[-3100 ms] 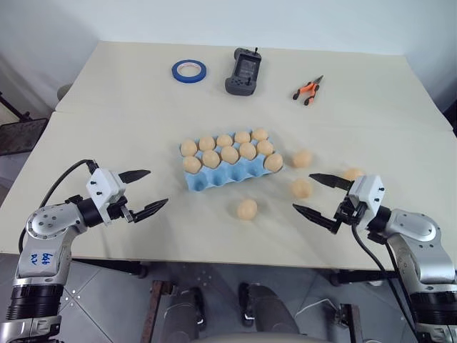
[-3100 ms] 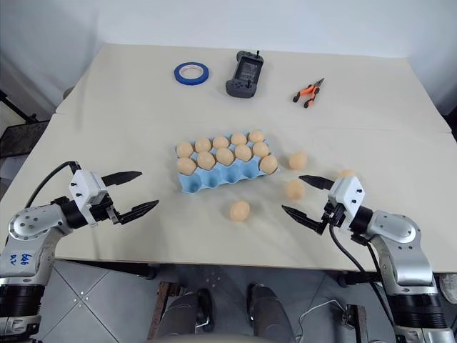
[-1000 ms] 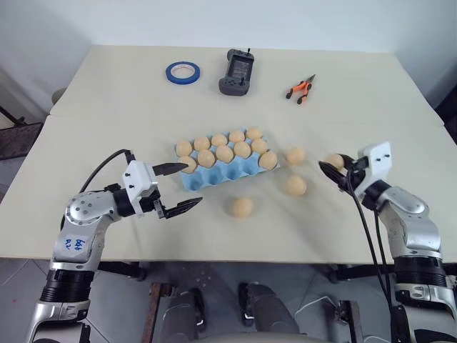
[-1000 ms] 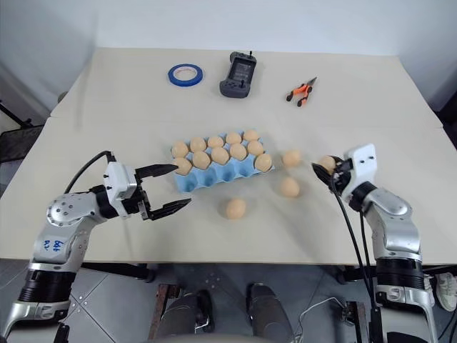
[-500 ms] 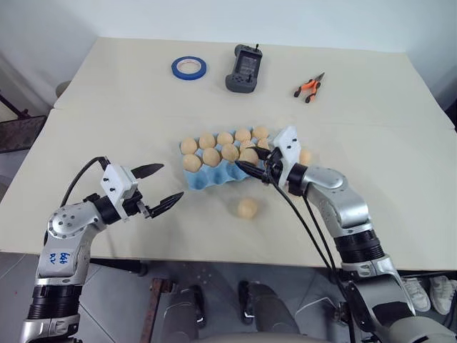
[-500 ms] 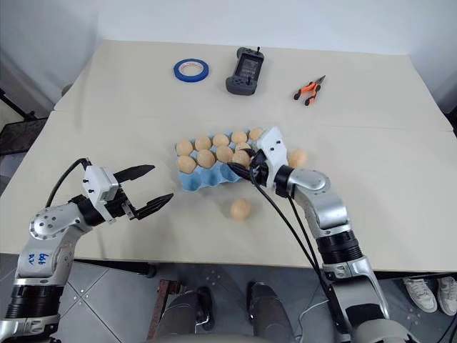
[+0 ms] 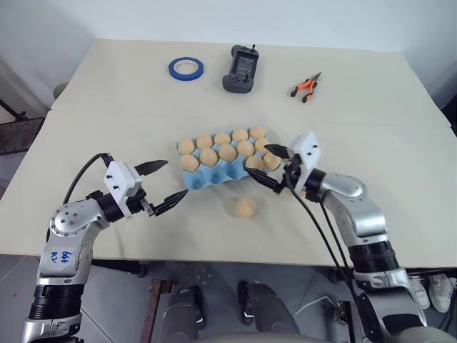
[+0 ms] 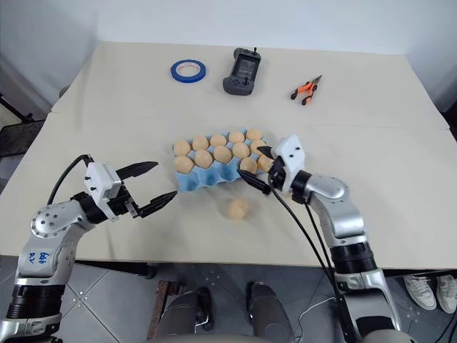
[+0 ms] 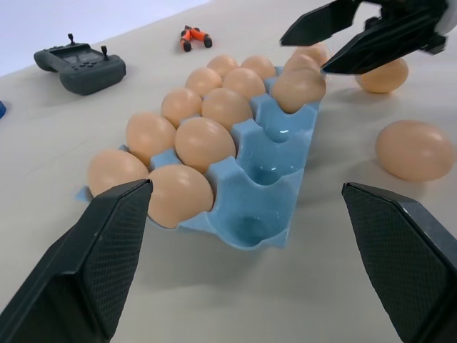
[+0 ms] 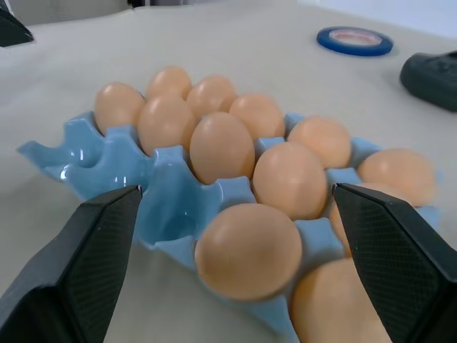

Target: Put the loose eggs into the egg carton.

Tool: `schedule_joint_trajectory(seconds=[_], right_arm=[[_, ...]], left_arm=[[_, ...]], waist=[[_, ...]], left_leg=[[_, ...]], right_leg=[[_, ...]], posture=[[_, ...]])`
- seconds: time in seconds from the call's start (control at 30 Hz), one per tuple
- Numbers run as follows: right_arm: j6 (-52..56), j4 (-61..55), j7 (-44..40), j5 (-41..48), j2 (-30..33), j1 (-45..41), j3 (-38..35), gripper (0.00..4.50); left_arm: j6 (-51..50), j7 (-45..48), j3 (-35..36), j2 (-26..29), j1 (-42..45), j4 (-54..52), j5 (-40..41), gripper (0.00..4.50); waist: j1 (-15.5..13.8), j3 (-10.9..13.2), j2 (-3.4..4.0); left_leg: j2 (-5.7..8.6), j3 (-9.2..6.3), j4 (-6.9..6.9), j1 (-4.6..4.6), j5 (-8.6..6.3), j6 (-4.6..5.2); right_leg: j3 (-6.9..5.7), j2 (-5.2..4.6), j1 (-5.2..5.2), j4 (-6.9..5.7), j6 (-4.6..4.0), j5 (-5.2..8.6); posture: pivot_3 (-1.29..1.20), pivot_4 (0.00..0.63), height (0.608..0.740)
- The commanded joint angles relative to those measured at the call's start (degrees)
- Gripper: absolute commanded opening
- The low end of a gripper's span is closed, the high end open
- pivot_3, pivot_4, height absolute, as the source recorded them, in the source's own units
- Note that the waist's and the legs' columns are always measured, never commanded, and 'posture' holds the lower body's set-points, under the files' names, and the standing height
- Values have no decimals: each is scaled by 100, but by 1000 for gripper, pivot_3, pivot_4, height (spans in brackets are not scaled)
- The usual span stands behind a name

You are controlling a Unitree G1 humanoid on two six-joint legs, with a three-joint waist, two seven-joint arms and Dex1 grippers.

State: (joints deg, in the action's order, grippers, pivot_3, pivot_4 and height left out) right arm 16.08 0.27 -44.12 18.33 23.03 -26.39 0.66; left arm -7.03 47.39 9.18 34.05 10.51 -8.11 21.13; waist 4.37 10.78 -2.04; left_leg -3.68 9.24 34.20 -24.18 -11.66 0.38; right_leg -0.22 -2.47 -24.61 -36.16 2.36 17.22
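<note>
Head views: egg carton (image 7: 227,163) mid-desk, mostly filled; right gripper (image 7: 275,168) at its right end, jaws wide, holding nothing. One loose egg (image 7: 245,207) lies between carton and near desk edge, open desk all round it. Left gripper (image 7: 163,184) spread, empty, just left of carton. Left wrist view: empty front cups; another loose egg (image 9: 383,73) past the right gripper. Right wrist view: one egg sits in a front-row cup close ahead. Eggs likely light, smooth, fragile, roll easily; pinch gently across the middle.

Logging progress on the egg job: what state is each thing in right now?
egg carton: back and middle rows full, three front cups empty.
loose egg: lying on the table, outside the carton.
left gripper: open, empty.
right gripper: open, at the carton's front row.
</note>
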Motion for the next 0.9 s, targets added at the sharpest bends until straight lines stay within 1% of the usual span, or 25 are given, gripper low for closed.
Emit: schedule_joint_trajectory(seconds=[0.03,0.17,0.23,0.37,0.47,0.57,0.67,0.8,0.9], right_arm=[[-343,-521,-21,225,279,406,-603,4466],[-979,-849,-257,400,724,1606,-1539,4466],[-1260,-822,-377,407,879,2103,-1812,4466],[-1708,-641,-484,528,963,3069,-2467,4466],[-1905,-548,-429,538,862,3510,-2642,4466],[-2111,-478,-411,451,790,3607,-2506,4466],[-2035,-562,-394,434,769,3425,-2205,4466],[-1404,-657,-341,294,909,2887,-1569,4466],[-1024,-521,-260,176,924,2378,-1217,4466]], left_arm=[[57,145,-105,-9,64,-69,65,4500],[151,346,-265,-39,134,188,21,4500],[224,443,-309,-30,161,339,-12,4500],[320,555,-362,-17,294,645,-65,4500],[382,607,-396,-51,431,814,-77,4500],[465,684,-447,-83,526,937,-90,4500],[537,729,-492,-113,624,1022,-112,4500],[552,863,-550,-131,752,1070,-68,4500],[465,987,-577,-139,783,1000,33,4500]], waist=[[-22,0,0],[-122,0,0],[-151,0,0],[-129,0,0],[-103,-1,1],[-88,-1,1],[-86,-1,2],[-91,-1,2],[-99,-4,7]], left_leg=[[0,0,0,1,0,0],[0,-2,4,2,0,0],[1,-5,4,4,0,1],[-2,-6,22,8,-2,4],[-3,-6,33,11,-1,7],[-4,-6,43,16,2,12],[-2,-2,51,18,4,15],[-3,0,63,16,4,15],[-2,1,67,15,4,15]], right_leg=[[0,0,1,1,0,0],[-1,2,4,3,0,0],[-2,5,7,6,0,0],[0,7,16,3,2,-2],[4,7,21,1,-1,-3],[9,8,29,3,-22,-1],[19,8,33,9,-50,2],[23,7,37,18,-65,-2],[24,4,37,17,-66,-3]], posture=[[0,150,740],[0,150,740],[0,150,740],[0,150,740],[0,150,740],[0,150,740],[0,150,740],[0,150,740],[0,150,740]])
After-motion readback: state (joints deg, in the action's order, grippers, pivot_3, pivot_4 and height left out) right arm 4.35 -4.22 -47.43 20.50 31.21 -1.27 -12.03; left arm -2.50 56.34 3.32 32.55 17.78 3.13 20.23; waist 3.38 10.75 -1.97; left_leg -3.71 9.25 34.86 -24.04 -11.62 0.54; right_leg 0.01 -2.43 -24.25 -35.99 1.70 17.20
